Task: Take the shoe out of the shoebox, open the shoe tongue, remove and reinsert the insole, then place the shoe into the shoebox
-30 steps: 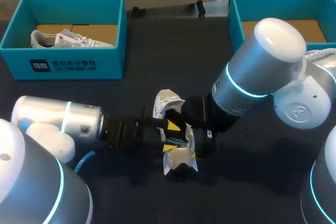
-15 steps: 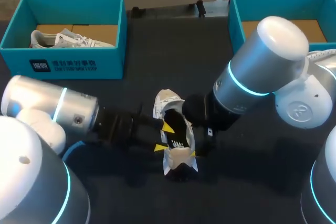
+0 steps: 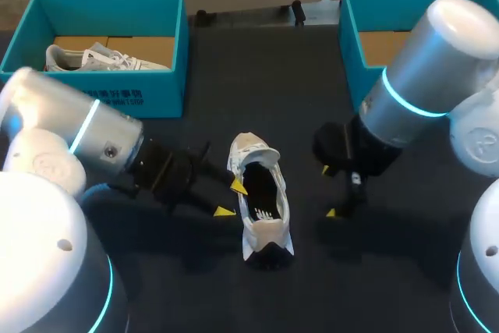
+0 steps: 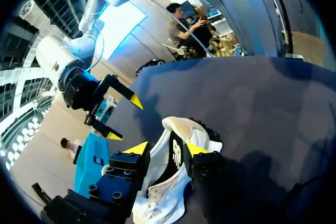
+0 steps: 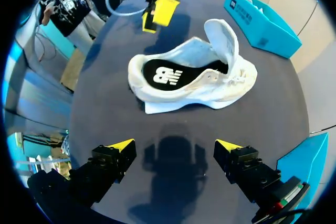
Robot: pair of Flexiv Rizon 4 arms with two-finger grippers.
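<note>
Left gripper [image 3: 231,198]: fingers apart, empty, backed off just beside the shoe [image 3: 263,228]. Right gripper [image 3: 330,191]: apart, empty, withdrawn clear. Shoe lies on table [image 3: 234,68] between them, tongue [image 3: 251,150] lifted, insole [image 3: 262,193] seated inside. Reinsertion judged complete; boxing remains.

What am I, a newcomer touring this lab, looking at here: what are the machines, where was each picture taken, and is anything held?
The machine: a left arm and a right arm at a dark table. The overhead picture comes from a fixed camera above and behind them; the two round ones from cameras on each wrist, looking along the fingers. The left pincer and right pincer, yellow-tipped, are open and hold nothing. Between them a white shoe lies on the table, tongue lifted, dark insole inside. The left teal box holds another shoe; the right teal box stands opposite.
</note>
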